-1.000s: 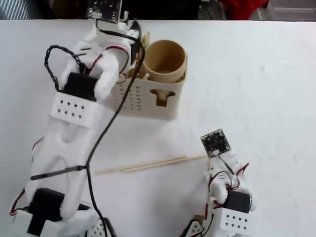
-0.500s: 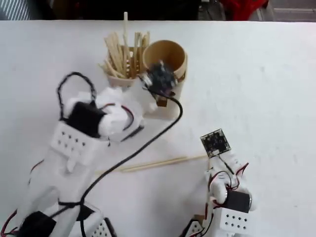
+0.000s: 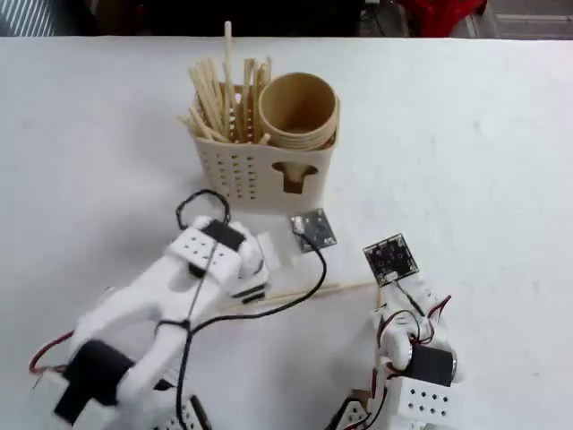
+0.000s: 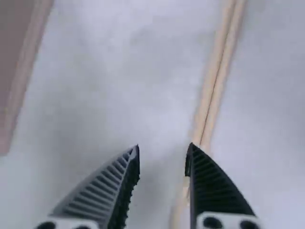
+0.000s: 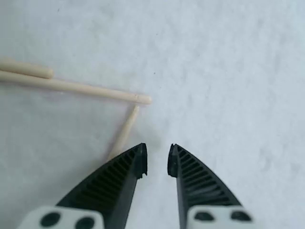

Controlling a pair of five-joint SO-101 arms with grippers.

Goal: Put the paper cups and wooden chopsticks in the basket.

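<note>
We see the left claw (image 4: 162, 148) spread and empty just over the loose chopsticks (image 4: 215, 81) on the counter (image 3: 466, 134), the right claw (image 5: 157, 147) slightly parted and empty, and the paper cups (image 3: 298, 107) in the basket (image 3: 260, 175).

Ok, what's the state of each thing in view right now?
Basket: upright on the table, holding cups and chopsticks.
Paper cups: stacked, upright in the basket.
Chopsticks in basket: standing on end.
Loose chopsticks: lying flat on the table.
Left gripper: jaws open, empty.
Right gripper: jaws slightly open, empty.
</note>
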